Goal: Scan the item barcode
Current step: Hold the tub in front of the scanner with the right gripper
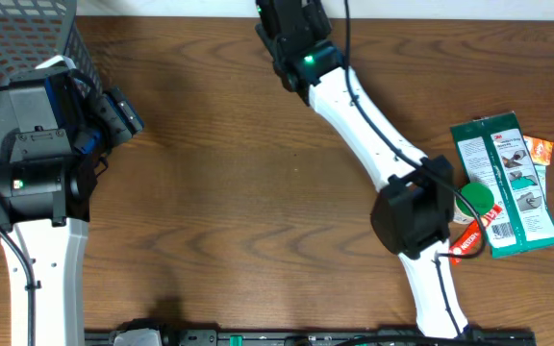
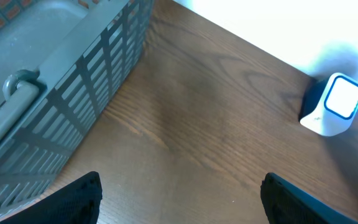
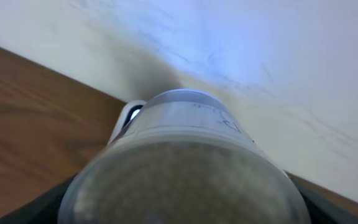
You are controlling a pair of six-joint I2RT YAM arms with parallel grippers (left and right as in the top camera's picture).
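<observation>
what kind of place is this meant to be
Probably a mock shop checkout set up on a wooden table: a grey basket, a small white barcode scanner, and packaged goods lying at one side.

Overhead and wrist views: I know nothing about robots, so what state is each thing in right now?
left gripper: open, empty, over bare table.
right gripper: shut on the jar.
jar: held, in front of the scanner.
scanner: standing at the table's edge by the wall.
basket: upright on the table, contents unclear.
green package: lying flat, untouched.
orange packet: lying flat beside the green package.
</observation>
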